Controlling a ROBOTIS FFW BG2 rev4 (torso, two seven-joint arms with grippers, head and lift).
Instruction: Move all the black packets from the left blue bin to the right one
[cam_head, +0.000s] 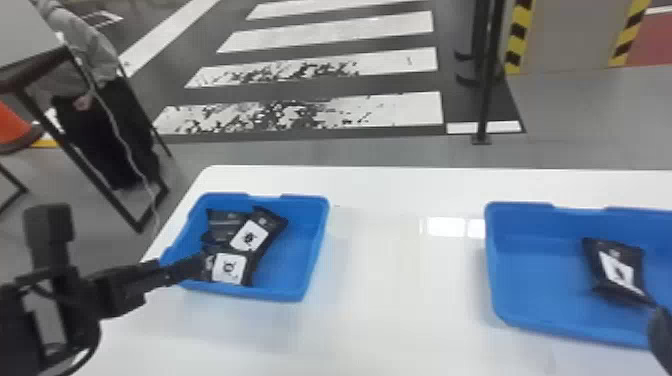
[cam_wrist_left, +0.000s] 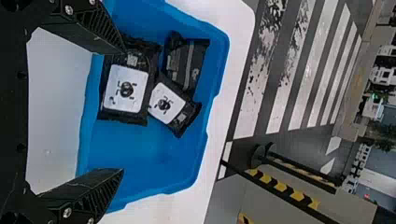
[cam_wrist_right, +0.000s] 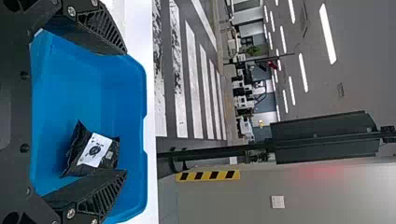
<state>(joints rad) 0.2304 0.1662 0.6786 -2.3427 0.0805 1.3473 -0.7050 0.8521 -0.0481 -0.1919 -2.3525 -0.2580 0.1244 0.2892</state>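
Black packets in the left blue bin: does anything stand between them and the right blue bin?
Only the facing walls of the left blue plastic bin and right blue plastic bin; nothing else visible stands in between.

The table was smooth and glossy, its surface catching bright reflections. Near its far left corner, the left blue bin looked like smooth plastic — as did the right one. The black packets had creased, faintly shiny wrapping. The left gripper looked matt black and ribbed, with shiny metal screws.
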